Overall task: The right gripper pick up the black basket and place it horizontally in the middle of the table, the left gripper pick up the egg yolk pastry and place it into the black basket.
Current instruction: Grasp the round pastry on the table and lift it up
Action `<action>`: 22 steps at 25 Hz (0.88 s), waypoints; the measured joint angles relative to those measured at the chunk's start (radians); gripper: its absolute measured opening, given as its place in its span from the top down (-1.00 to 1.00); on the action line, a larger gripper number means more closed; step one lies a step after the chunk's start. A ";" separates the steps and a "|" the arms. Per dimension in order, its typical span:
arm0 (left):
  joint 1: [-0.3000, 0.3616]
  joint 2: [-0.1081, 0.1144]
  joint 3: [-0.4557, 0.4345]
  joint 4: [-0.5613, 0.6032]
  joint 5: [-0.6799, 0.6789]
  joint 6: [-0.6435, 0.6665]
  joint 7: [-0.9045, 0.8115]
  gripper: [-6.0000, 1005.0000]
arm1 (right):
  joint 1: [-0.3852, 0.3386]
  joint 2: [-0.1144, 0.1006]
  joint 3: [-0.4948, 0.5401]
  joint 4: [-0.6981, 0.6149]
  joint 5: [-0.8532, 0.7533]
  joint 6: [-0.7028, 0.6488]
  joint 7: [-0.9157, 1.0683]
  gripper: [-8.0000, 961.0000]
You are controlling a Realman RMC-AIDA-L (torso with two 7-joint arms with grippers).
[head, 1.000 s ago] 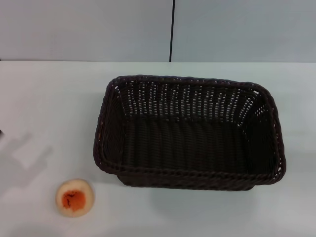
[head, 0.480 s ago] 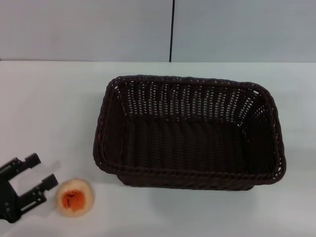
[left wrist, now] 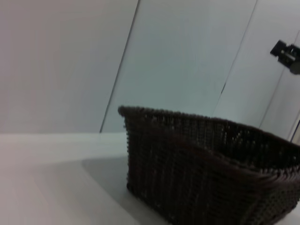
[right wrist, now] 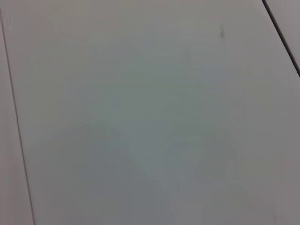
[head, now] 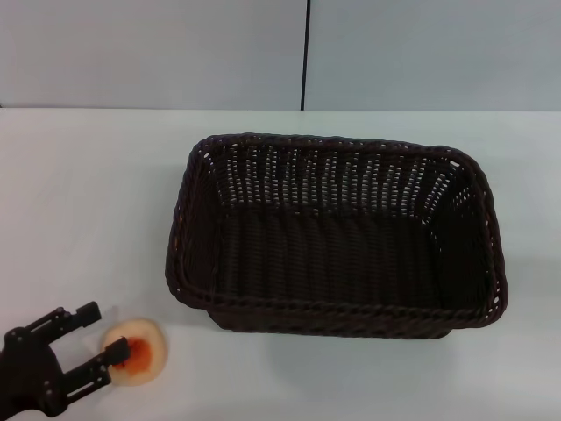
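- Near the front-left corner of the black basket (head: 335,237), out on the white table (head: 79,193), sits the egg yolk pastry (head: 136,351).
- Left gripper (head: 98,338) has its fingers spread, one of them over the pastry's edge and nothing gripped yet.
- Basket lies lengthwise mid-table, so the basket step looks done.
- Right gripper is in sight of the left wrist camera.
- Next, likely: centre on the pastry, close gently, lift over the braided rim.

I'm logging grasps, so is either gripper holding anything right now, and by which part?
Nothing is held yet. The left gripper is open beside the pastry, one finger over its edge. The right gripper is in view of the left wrist camera.
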 joint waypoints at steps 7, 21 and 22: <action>-0.007 -0.013 0.006 0.000 0.031 -0.044 0.000 -0.27 | 0.005 0.000 0.000 0.002 0.000 0.000 -0.003 0.04; -0.014 -0.017 0.000 0.001 0.065 -0.080 0.003 -0.17 | 0.007 -0.003 0.000 0.002 -0.002 0.013 -0.005 0.04; -0.013 -0.017 -0.001 0.001 0.064 -0.078 0.007 -0.09 | 0.007 -0.003 0.000 0.002 -0.004 0.018 -0.005 0.04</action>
